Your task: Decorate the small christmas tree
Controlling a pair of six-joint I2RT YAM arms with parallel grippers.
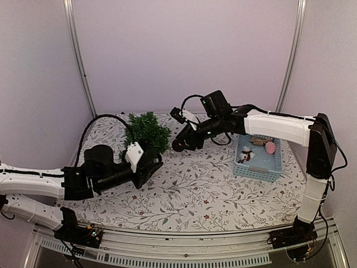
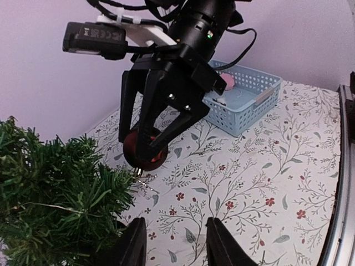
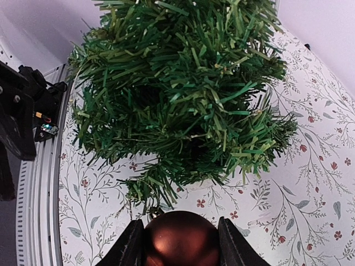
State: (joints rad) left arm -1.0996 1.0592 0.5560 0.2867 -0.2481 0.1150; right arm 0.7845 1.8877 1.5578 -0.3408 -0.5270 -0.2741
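Gripping a dark red bauble point(image 3: 182, 239) in the right jaws, I had the small christmas tree point(image 3: 183, 94) just ahead of them, the left jaws parted and empty beside it. Next, I judged, it needed easing onto a branch.

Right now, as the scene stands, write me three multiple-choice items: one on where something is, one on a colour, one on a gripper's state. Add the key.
1. The blue basket sits:
A) on the right of the table, apart from the small christmas tree
B) under the tree
C) hanging on a branch

2. The bauble is:
A) silver
B) dark red
C) blue

3. The right gripper is:
A) open and empty
B) shut on the bauble
C) out of view

Key:
1 A, the top view shows it well to the right of the tree.
2 B, both wrist views show that colour.
3 B, its fingers press against both sides of the ball.
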